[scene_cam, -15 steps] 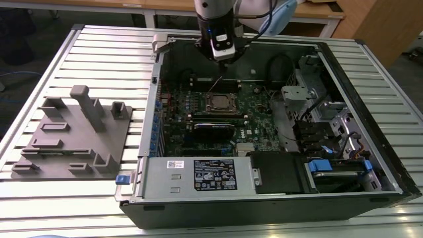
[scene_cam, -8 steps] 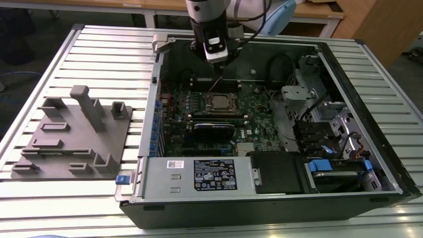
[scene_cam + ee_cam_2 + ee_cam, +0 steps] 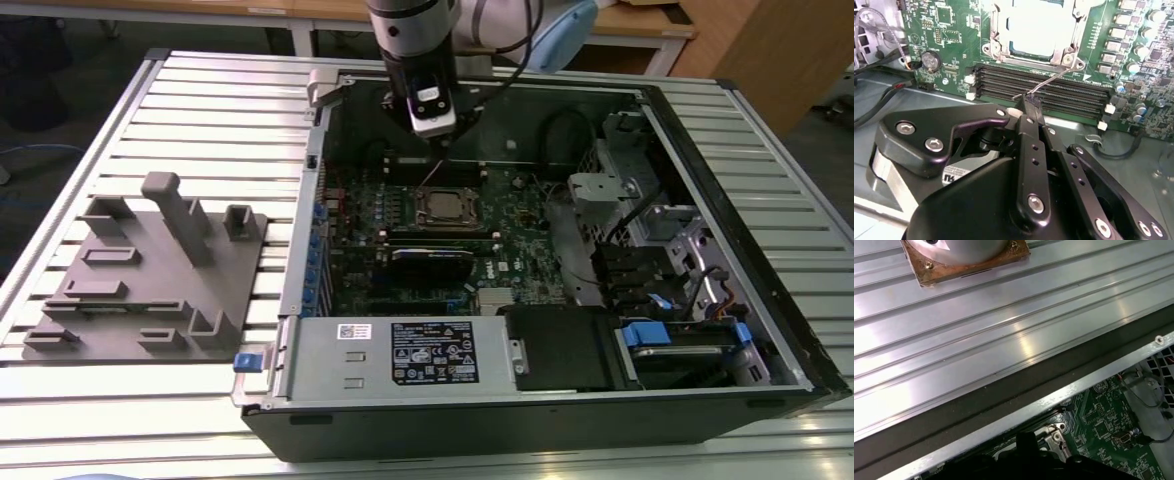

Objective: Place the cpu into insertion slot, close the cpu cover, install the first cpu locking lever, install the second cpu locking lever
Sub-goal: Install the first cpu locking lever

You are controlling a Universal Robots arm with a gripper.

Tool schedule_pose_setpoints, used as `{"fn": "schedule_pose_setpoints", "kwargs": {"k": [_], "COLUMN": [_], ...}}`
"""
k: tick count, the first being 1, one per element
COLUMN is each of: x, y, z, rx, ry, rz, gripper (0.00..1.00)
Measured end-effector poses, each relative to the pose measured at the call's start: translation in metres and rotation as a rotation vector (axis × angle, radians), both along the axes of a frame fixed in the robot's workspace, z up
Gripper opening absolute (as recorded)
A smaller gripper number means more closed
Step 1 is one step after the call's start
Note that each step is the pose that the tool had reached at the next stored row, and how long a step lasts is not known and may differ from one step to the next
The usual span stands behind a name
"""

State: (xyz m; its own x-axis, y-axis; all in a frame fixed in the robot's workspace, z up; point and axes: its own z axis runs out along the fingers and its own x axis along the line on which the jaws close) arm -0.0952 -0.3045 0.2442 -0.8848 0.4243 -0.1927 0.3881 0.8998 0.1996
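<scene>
Gripper (image 3: pixel 430 150) hangs from the arm inside the open computer case (image 3: pixel 561 400) in the exterior view, near the case's far wall and just beyond the insertion slot (image 3: pixel 449 208); its narrow black tips point down at a thin wire locking lever (image 3: pixel 430 176) that rises slanting from the socket's far edge; the cpu (image 3: pixel 447 209) lies in the slot, its grey top showing through the cut-out of the cpu cover (image 3: pixel 450 224), which lies flat on the socket; the green motherboard (image 3: pixel 521 225) carries the socket in its middle, with a black expansion card (image 3: pixel 430 265) just on the near side; the case rests on a ribbed aluminium table (image 3: pixel 120 130), and a grey fixture block (image 3: pixel 154 275) stands near the table's edge at the exterior view's left.

Second wrist view: the gripper (image 3: pixel 1030 102) has its fingers (image 3: pixel 1033 112) drawn together, clamped on the free end of the locking lever (image 3: pixel 1051 81); the wire runs from the fingertips across the black memory slots (image 3: pixel 1044 90) to the corner of the cpu cover (image 3: pixel 1030 57); the cpu (image 3: pixel 1036 32) shows pale inside the frame.

First wrist view: the table (image 3: pixel 979 330) runs across, with a brown base plate (image 3: pixel 964 265) bolted to it; the case's rim (image 3: pixel 1064 392) and a patch of motherboard (image 3: pixel 1104 430) lie past it.
</scene>
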Motion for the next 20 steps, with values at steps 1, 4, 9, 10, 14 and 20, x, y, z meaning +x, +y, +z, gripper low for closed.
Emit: {"fn": "schedule_pose_setpoints", "kwargs": {"k": [1, 4, 9, 10, 14, 20], "x": [0.0, 0.0002, 0.0026, 0.0026, 0.0027, 0.0098], "y": [-0.0001, -0.0001, -0.0001, -0.0001, 0.0, -0.0001], "z": [-0.0017, -0.0066, -0.0104, -0.0104, -0.0112, -0.0197], "rx": [0.0, 0.0001, -0.0002, -0.0003, 0.0002, -0.0027], "ry": [-0.0011, -0.0028, -0.0027, -0.0027, -0.0032, 0.0009], "rz": [0.0, 0.0, 0.0, 0.0, 0.0, 0.0], "gripper": [0.1, 0.1, 0.1, 0.1, 0.1, 0.1]}}
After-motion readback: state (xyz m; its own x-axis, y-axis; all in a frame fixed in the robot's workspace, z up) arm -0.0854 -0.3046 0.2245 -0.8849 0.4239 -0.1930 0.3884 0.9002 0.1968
